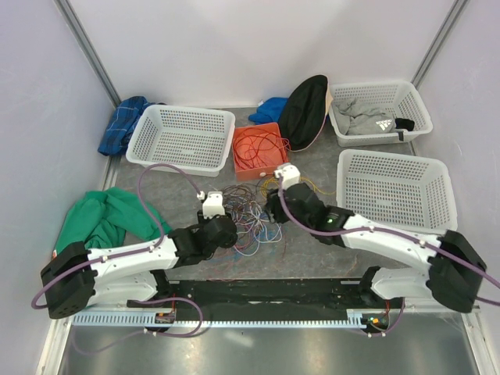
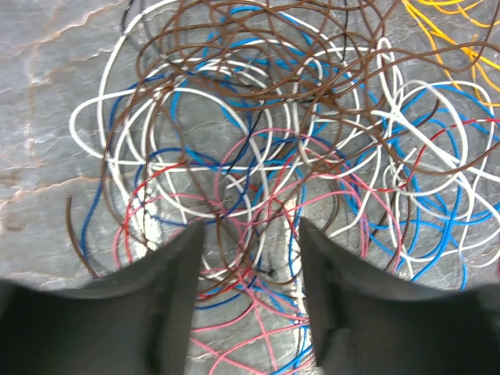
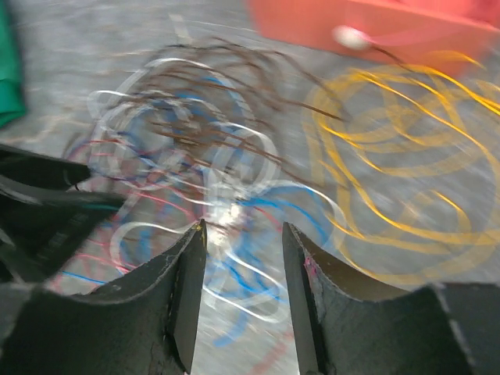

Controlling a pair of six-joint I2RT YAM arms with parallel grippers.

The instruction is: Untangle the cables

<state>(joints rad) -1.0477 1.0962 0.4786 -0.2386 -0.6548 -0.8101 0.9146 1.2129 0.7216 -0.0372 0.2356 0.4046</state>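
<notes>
Many blurry cables [image 3: 205, 134]; ends untraceable

A tangle of thin cables [image 1: 248, 215] lies just on the near side of the orange box [image 1: 256, 152]. The left gripper [image 1: 212, 205] hangs near-left of the box. The right gripper [image 1: 285, 178] is just off its near-right corner.

A tangle of cables [image 1: 248, 209] lies mid-bench [image 1: 312, 254]. Directly behind the tangle sits a small box [image 1: 257, 151] holding more cables. Behind and left of the tangle stands one basket [image 1: 181, 137]. Right of the tangle stands a second basket [image 1: 396, 187], and farther behind it a third basket [image 1: 380, 100] with a garment [image 1: 367, 117] inside. Left of the tangle lies a crumpled cloth [image 1: 105, 219]. The left hand [image 2: 250, 234] is over the tangle's left side, the right hand [image 3: 242, 234] over its right.
</notes>
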